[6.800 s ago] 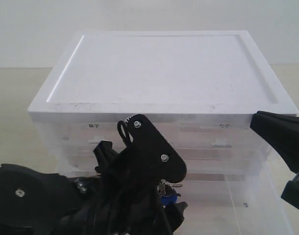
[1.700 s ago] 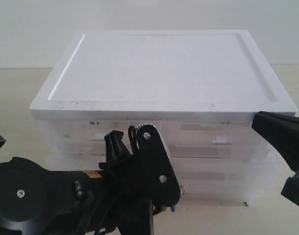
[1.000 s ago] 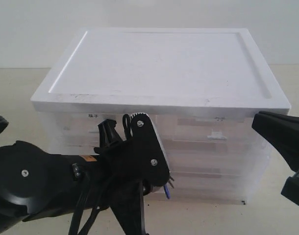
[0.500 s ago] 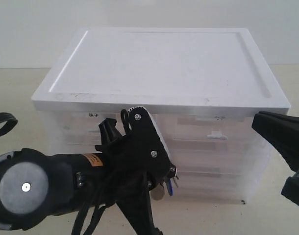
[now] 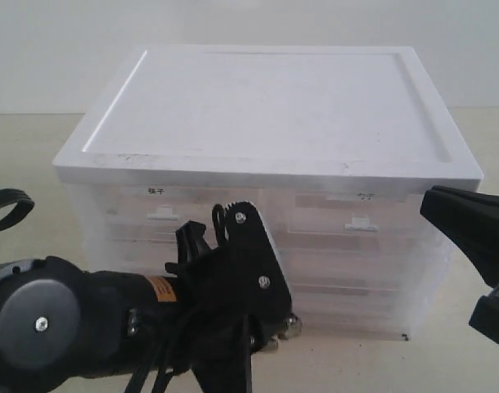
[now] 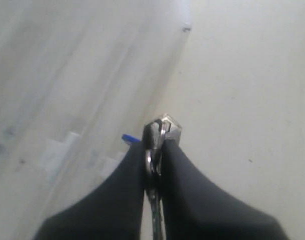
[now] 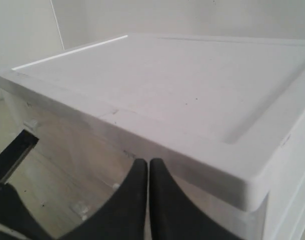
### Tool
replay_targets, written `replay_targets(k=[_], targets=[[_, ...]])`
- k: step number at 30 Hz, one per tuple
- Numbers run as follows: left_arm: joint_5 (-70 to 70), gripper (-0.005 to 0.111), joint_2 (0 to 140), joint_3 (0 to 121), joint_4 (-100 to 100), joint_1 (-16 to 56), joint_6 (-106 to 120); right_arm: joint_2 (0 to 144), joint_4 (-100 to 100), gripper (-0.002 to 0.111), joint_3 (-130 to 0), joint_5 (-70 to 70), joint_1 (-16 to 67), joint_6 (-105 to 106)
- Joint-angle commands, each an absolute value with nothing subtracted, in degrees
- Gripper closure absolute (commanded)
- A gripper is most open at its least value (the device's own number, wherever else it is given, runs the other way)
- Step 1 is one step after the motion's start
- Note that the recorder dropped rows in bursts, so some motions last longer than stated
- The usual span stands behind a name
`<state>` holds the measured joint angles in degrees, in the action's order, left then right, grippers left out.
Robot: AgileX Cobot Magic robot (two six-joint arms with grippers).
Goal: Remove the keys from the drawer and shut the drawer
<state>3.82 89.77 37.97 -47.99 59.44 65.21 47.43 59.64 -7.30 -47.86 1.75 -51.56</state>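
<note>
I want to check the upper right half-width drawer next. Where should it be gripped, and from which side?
Grip the small white handle at the centre of the upper right drawer's front, coming straight in from the front: it looks the only part protruding from that flat face. The right gripper's jaws, now shut, would need opening.

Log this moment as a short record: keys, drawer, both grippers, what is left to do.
keys: clamped between the fingers of the left gripper, low in front of the cabinet
blue fob: peeks out beside one finger
drawer: shut, its front in line with the rest of the cabinet's front
right gripper: shut on nothing, near the cabinet's top edge
left to do: keys are out and the drawer is closed; keys not yet set down
</note>
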Motion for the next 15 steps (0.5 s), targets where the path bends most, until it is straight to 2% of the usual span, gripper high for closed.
replay_targets(k=[1, 8, 9, 12, 15], targets=[[4.6, 0.102, 89.5, 36.1, -47.0, 61.3, 64.6, 47.6, 59.5, 0.109, -7.6, -48.0, 1.8, -51.5], [9.4, 0.102, 89.5, 36.0, -47.0, 60.6, 64.6, 47.6, 59.5, 0.109, -7.6, -48.4, 1.8, -51.5], [8.9, 0.097, 89.5, 35.9, -47.0, 60.6, 64.6, 47.6, 59.5, 0.109, -7.6, -48.4, 1.8, -51.5], [11.3, 0.071, 89.5, 35.4, -47.3, 60.6, 64.6, 47.6, 59.5, 0.109, -7.6, -48.4, 1.8, -51.5], [11.3, 0.068, 89.5, 35.4, -47.5, 60.6, 64.2, 47.6, 59.5, 0.109, -7.6, -48.4, 1.8, -51.5]])
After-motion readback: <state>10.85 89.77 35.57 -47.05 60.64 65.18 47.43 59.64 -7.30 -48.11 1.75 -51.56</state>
